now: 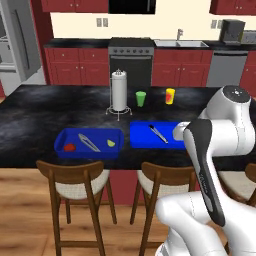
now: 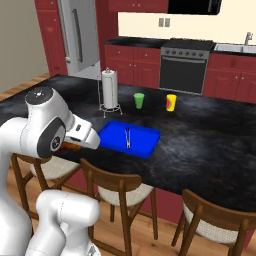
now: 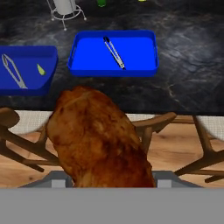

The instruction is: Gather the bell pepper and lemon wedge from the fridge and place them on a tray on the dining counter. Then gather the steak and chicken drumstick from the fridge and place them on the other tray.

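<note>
My gripper (image 2: 74, 145) is shut on a golden-brown piece of meat, by its look the chicken drumstick (image 3: 98, 138), which shows between the fingers in the hand view. It hangs over the stools, short of the counter's near edge. Ahead on the dining counter (image 1: 45, 120) lie two blue trays. The left tray (image 1: 87, 152) holds the red bell pepper (image 1: 69, 147), the lemon wedge (image 1: 111, 143) and tongs (image 1: 88, 142). The right tray (image 1: 142, 142) holds only tongs (image 1: 158, 134). The fridge (image 2: 77, 35) stands far back. The steak is out of view.
A paper towel holder (image 1: 119, 92), a green cup (image 1: 141, 98) and a yellow cup (image 1: 170, 95) stand behind the trays. Wooden stools (image 1: 75, 182) line the counter's near side. A stove (image 1: 131, 62) and red cabinets run along the back wall.
</note>
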